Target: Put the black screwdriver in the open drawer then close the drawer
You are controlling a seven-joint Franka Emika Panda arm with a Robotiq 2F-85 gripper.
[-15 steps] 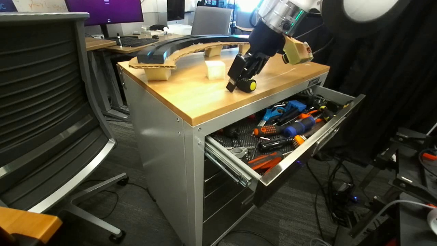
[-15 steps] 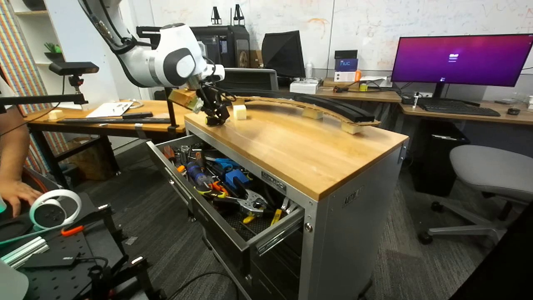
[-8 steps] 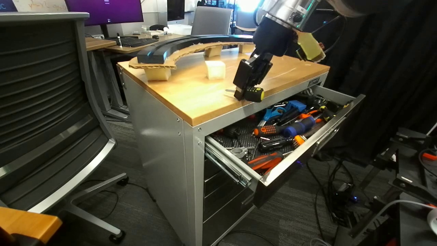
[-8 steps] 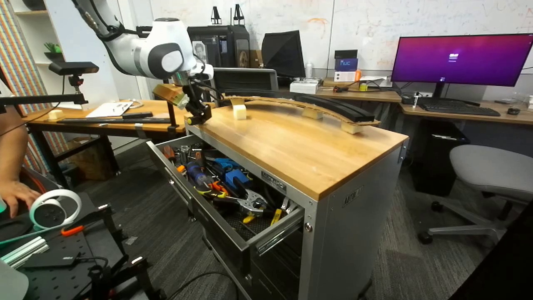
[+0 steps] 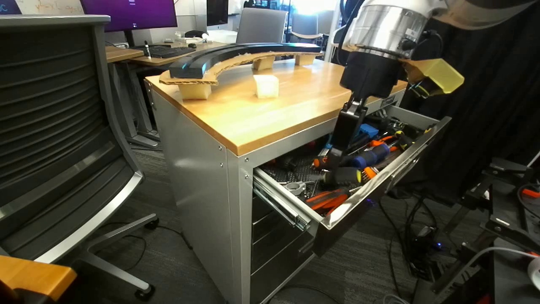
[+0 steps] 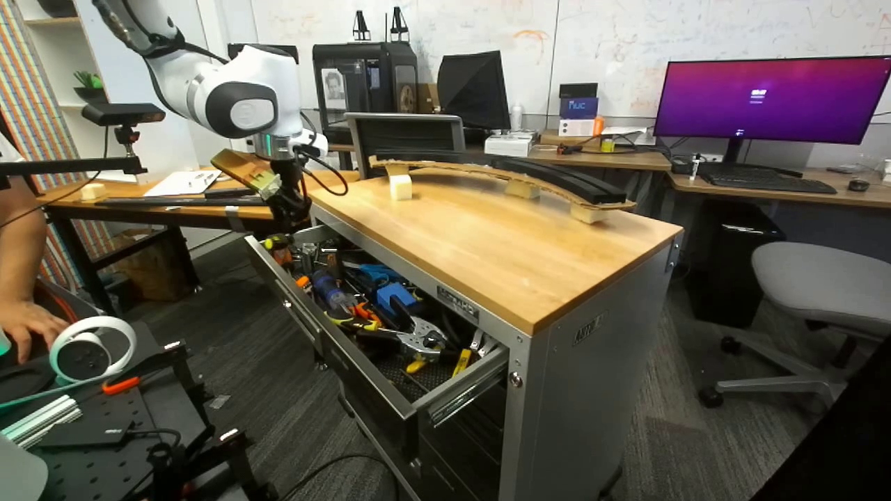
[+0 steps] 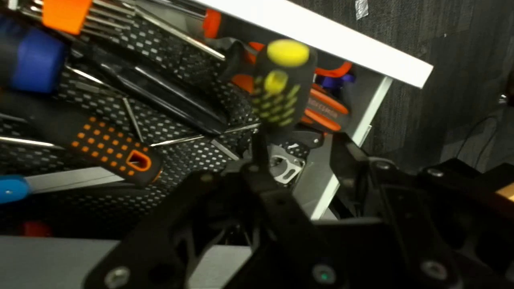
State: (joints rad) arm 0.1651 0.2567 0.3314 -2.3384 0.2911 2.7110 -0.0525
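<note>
Wood cab. top (image 6: 494, 240), dk-grey carpet (image 6: 257, 362)

The drawer (image 6: 372, 383) is pulled out, packed with tools (image 6: 397, 298). At its far end the yellow-ended black screwdriver (image 6: 277, 241) is seen below the pincer (image 6: 292, 228); beyond the drawer, a curved black piece (image 6: 557, 179) is propped above the surface (image 6: 480, 229).

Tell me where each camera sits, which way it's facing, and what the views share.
Exterior view: off a drawer-side corner of the grey cabinet, looking down across the open drawer; gripper and arm's wrist end show.
Exterior view: off the drawer-side corner at the opposite end, facing the drawer and whiteboard; white arm and person's hand show.
Wrist view: on the wrist, facing down into the drawer; gripper fingers show in the lower half.
All three share the open drawer and the black screwdriver.
</note>
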